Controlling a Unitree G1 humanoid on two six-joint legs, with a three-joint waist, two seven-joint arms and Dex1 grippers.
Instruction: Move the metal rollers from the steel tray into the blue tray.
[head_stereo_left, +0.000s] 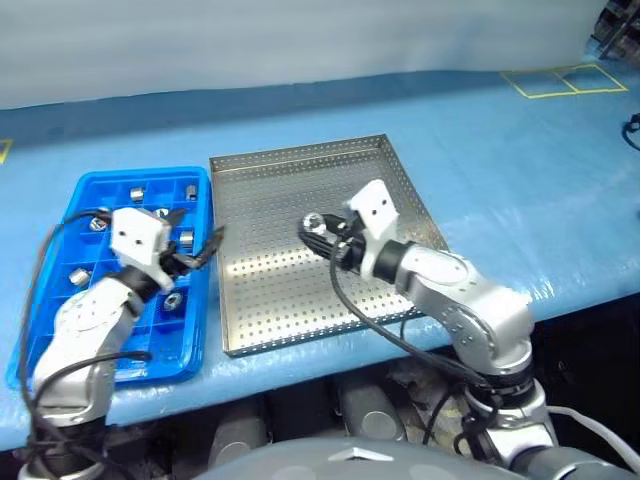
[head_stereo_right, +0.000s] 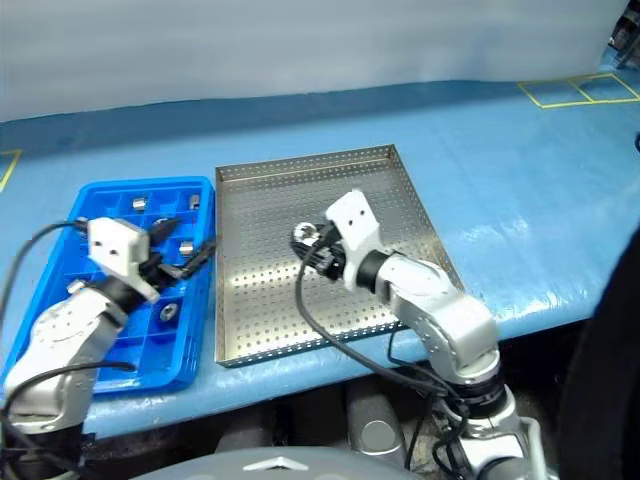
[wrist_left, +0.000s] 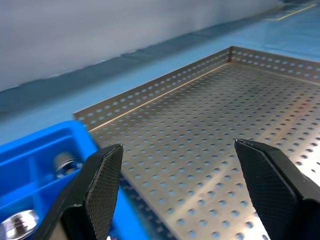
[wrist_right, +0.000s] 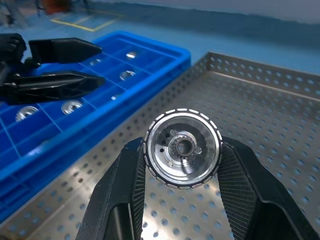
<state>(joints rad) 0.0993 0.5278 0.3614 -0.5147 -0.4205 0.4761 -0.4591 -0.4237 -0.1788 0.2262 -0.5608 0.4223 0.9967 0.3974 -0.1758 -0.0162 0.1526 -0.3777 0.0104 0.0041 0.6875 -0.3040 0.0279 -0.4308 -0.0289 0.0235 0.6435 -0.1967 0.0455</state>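
A: What is the right gripper (wrist_right: 182, 165) doing?
B: It is clamping one metal roller (wrist_right: 183, 148) between its two black fingers, the roller's centre hole facing the wrist camera. It is holding it above the steel tray (head_stereo_left: 290, 190), over the middle of the perforated floor

A: And the left gripper (head_stereo_left: 200, 243)?
B: Its fingers are standing well apart, gripping nothing. It is hovering at the right edge of the blue tray (head_stereo_left: 85, 190), its fingertips reaching toward the rim of the steel tray beside it

A: Where are the other rollers (head_stereo_left: 186, 238) lying?
B: They are sitting in the compartments of the blue tray, one to a cell, mostly in the far and middle rows. The steel tray's floor is showing no loose roller that I can make out

A: How are the trays sitting?
B: Side by side on the blue table (head_stereo_left: 500, 150), the blue tray to the left, just beside the steel one
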